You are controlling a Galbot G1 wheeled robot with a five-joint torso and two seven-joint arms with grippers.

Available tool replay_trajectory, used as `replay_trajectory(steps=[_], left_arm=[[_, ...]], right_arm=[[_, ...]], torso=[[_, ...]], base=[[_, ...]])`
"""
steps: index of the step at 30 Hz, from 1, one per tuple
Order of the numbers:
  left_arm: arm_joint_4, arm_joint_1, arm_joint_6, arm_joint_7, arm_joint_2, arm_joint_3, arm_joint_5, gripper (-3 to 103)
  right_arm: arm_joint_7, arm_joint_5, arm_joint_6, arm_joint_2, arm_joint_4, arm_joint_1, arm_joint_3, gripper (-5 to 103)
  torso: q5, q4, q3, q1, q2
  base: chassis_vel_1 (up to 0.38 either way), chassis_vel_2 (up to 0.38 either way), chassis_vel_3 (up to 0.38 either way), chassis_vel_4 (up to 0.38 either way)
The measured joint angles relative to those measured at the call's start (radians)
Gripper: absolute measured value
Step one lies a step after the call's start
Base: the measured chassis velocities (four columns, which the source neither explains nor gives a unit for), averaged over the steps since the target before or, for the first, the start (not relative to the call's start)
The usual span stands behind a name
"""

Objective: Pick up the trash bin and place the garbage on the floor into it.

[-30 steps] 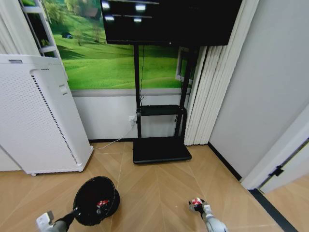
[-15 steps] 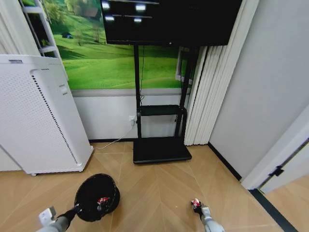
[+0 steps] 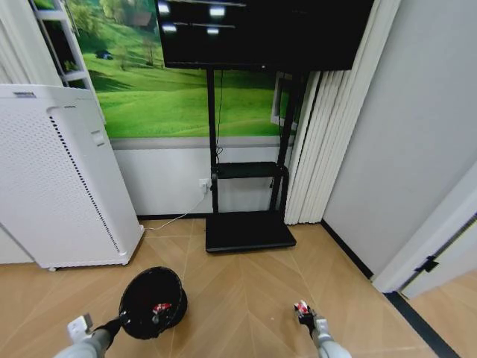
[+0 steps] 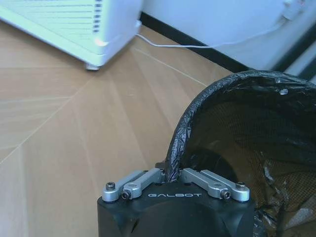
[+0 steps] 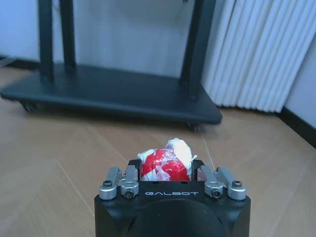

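Nearest, bottom left of head view: left hand (image 3: 119,324) clamped tight on the rim of the bin (image 3: 153,302), one finger inside, one outside, pinching liner + mesh. Bin hangs tipped, mouth facing up toward the robot, low over the wood floor (image 3: 238,291). One red/white wrapper (image 3: 159,309) already lies inside it.

Bottom right: right hand (image 3: 304,315) closed round a second crumpled wrapper (image 5: 166,160), which bulges out past the fingertips. It's well apart from the bin, w/ bare floor between.

Step in hand, as I read it: get that wrapper over to the bin & drop it in. To do it well: bring the right hand across and above the rim, not level w/ it, so it doesn't knock the bin out of the thin rim grip. Keep the mouth turned up. Let go only when the wrapper is squarely over the opening; it's light and may cling to a finger.

Farther back: white air purifier (image 3: 56,175) at left, TV stand (image 3: 248,227) against the wall. No bottle to be made out.
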Motion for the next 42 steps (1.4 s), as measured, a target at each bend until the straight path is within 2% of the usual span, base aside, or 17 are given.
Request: replay_trajectory(steps=[2,3,4,5,6,8,16,19,22,25,28,29,31,34,37,39,42], left_arm=[[0.036,-0.095,-0.001,-0.005,0.057,0.082,-0.006,0],[0.036,-0.095,-0.001,-0.005,0.057,0.082,-0.006,0],[0.048,-0.122,-0.001,0.012,0.077,0.107,0.000,0],[0.069,-0.175,-0.003,0.089,0.138,0.173,0.040,0],[0.069,-0.175,-0.003,0.089,0.138,0.173,0.040,0],[0.084,-0.243,-0.005,0.139,0.199,0.261,0.052,0],[0.104,-0.321,0.013,0.213,0.275,0.357,0.047,0],[0.132,-0.377,0.022,0.293,0.330,0.436,0.071,0],[0.154,-0.441,0.033,0.320,0.351,0.503,0.074,0],[0.171,-0.511,0.038,0.318,0.352,0.570,0.068,0],[0.168,-0.573,0.036,0.265,0.330,0.653,0.013,0],[0.168,-0.573,0.036,0.265,0.330,0.653,0.013,0],[0.152,-0.579,0.036,0.215,0.312,0.678,-0.060,0],[0.146,-0.592,0.036,0.174,0.287,0.708,-0.116,0],[0.156,-0.612,0.034,0.165,0.268,0.736,-0.128,0],[0.203,-0.663,0.025,0.162,0.220,0.797,-0.099,0],[0.223,-0.689,0.024,0.160,0.188,0.829,-0.090,0]], right_arm=[[-0.004,-0.018,0.037,-0.012,0.200,-0.084,0.023,47],[-0.004,-0.018,0.037,-0.012,0.200,-0.084,0.023,47],[0.006,0.013,0.040,-0.013,0.269,-0.116,0.025,47],[0.032,0.136,0.027,-0.002,0.489,-0.203,0.026,47],[0.032,0.136,0.027,-0.002,0.489,-0.203,0.026,47],[0.036,0.208,0.003,0.016,0.685,-0.283,0.017,47],[-0.046,0.135,0.061,0.039,0.821,-0.333,0.009,47],[-0.119,0.009,0.141,0.037,0.807,-0.316,0.002,47],[-0.174,-0.021,0.193,0.025,0.800,-0.304,-0.003,47],[-0.213,-0.008,0.224,0.019,0.816,-0.320,-0.004,47],[-0.317,-0.002,0.298,0.022,0.838,-0.346,-0.005,47],[-0.317,-0.002,0.298,0.022,0.838,-0.346,-0.005,47],[-0.393,-0.002,0.333,0.023,0.857,-0.364,-0.021,47],[-0.446,-0.009,0.347,0.022,0.870,-0.380,-0.046,47],[-0.463,-0.021,0.350,0.022,0.868,-0.383,-0.063,47],[-0.470,-0.046,0.366,0.026,0.829,-0.384,-0.077,47],[-0.470,-0.055,0.377,0.032,0.808,-0.387,-0.075,47]], torso=[[-0.0010,0.0000,0.000,0.000,0.000],[-0.0010,0.0000,0.000,0.000,0.000],[-0.0005,-0.0002,0.000,0.000,0.000],[-0.0006,-0.0001,0.000,0.000,0.000],[-0.0006,-0.0001,0.000,0.000,0.000],[-0.0008,0.0001,0.000,0.000,0.000],[-0.0005,-0.0002,0.000,0.000,0.000],[-0.0004,0.0003,0.000,0.000,0.000],[-0.0001,0.0006,0.000,0.000,0.000],[-0.0006,0.0000,0.000,0.000,0.000],[-0.0005,-0.0003,0.000,0.000,0.000],[-0.0005,-0.0003,0.000,0.000,0.000],[-0.0003,-0.0001,0.000,0.000,0.000],[-0.0004,0.0001,0.000,0.000,0.000],[-0.0003,0.0000,0.000,0.000,0.000],[0.0000,0.0001,0.000,0.000,0.000],[-0.0001,0.0000,0.000,0.000,0.000]], base=[[0.000,0.000,0.000,0.000],[0.000,0.000,0.000,0.000],[0.000,0.000,0.000,0.000],[0.000,0.000,0.000,0.000],[0.000,0.000,0.000,0.000],[0.000,0.000,0.000,0.000],[0.000,0.000,0.000,0.000],[0.000,0.000,0.000,0.000],[0.000,0.000,0.000,0.000],[0.000,0.000,0.000,0.000],[0.000,0.000,0.000,0.000],[0.000,0.000,0.000,0.000],[0.000,0.000,0.000,0.000],[0.000,0.000,0.000,0.000],[0.000,0.000,0.000,0.000],[0.000,0.000,0.000,0.000],[0.000,0.000,0.000,0.000]])
